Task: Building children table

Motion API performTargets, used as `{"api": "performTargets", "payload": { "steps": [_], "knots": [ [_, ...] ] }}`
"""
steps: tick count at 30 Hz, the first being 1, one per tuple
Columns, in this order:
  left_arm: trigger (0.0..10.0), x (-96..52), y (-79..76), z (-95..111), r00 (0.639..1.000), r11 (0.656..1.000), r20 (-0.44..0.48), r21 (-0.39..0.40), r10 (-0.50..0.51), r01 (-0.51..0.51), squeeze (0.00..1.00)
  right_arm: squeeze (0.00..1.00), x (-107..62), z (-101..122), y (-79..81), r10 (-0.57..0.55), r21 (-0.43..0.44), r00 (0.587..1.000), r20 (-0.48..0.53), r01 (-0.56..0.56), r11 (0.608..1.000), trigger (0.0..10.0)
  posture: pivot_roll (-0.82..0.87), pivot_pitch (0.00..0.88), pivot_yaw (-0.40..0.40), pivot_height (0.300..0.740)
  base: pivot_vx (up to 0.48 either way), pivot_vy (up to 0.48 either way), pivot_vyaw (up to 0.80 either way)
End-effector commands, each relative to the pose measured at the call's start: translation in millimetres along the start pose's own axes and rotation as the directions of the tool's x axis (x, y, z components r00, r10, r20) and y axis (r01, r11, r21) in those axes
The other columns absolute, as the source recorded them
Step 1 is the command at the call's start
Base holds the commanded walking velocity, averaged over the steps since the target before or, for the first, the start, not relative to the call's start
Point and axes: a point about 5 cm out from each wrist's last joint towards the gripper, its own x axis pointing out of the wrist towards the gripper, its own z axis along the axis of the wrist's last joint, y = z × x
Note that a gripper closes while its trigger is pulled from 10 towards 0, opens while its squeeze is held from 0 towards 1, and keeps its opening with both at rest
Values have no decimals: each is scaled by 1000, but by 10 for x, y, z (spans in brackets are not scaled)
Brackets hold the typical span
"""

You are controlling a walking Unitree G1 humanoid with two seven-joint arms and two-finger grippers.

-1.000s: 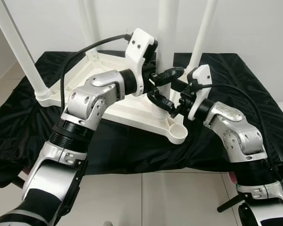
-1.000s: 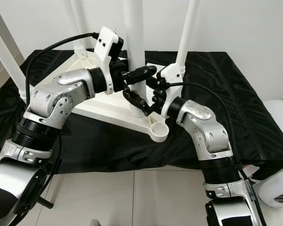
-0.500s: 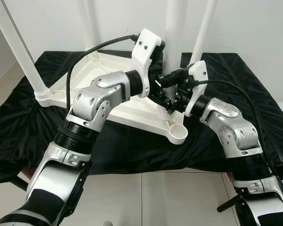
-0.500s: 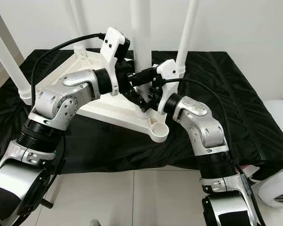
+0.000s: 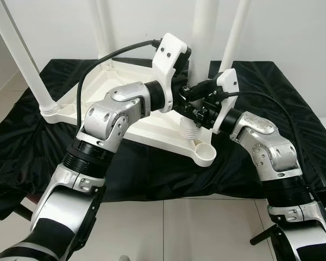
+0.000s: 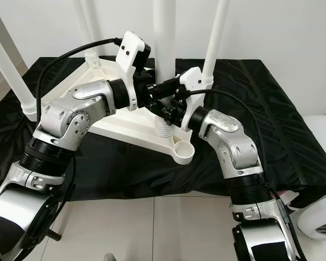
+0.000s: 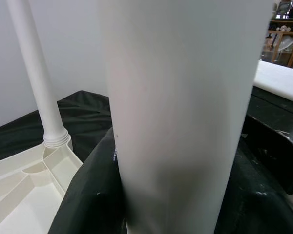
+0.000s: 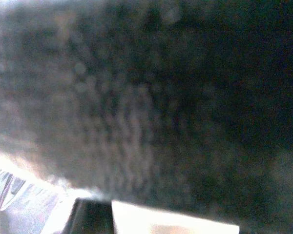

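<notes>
Table frame (image 5: pixel 125 92) – black cloth (image 5: pixel 271 92), tiled floor (image 5: pixel 179 228)

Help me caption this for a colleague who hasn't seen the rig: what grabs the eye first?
Both grippers meet at one upright white table leg in the middle: the left gripper clamps it from the left, and the right gripper reaches in from the right near its threaded foot. Beneath lies the upturned white tabletop on a black cloth, with more legs standing at its corners.

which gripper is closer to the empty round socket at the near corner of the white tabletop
Right, by a little. The right gripper sits just above and behind the empty socket, at the base of the white leg. The left gripper holds that leg higher up, farther from the socket.
</notes>
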Motion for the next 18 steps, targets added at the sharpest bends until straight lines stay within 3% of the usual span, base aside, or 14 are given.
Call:
{"api": "performTargets", "payload": {
  "steps": [1, 15, 17, 18],
  "knots": [
    [10000, -19, -19, 25, 999, 999, -6, 28, -39, 39, 0, 0, -18, 34, -54, -26, -19, 1000, 0, 26, 999, 10000, -95, 99, 26, 740, 0, 0, 0],
    [10000, -10, -62, 7, 998, 997, -17, 38, -61, 62, 0, 0, -13, 5, -49, -32, -28, 999, -18, 32, 999, 10000, -94, 103, 27, 740, 0, 0, 0],
    [10000, -9, -67, 8, 998, 997, -15, 32, -67, 67, 47, 0, -13, 6, -49, -33, -28, 999, -18, 32, 999, 10000, -95, 103, 27, 740, 0, 0, 0],
    [10000, -7, -73, 7, 997, 997, -13, 17, -73, 73, 1000, 0, -13, 7, -50, -34, -29, 999, -18, 34, 999, 10000, -94, 104, 27, 740, 0, 0, 0]
  ]
}}
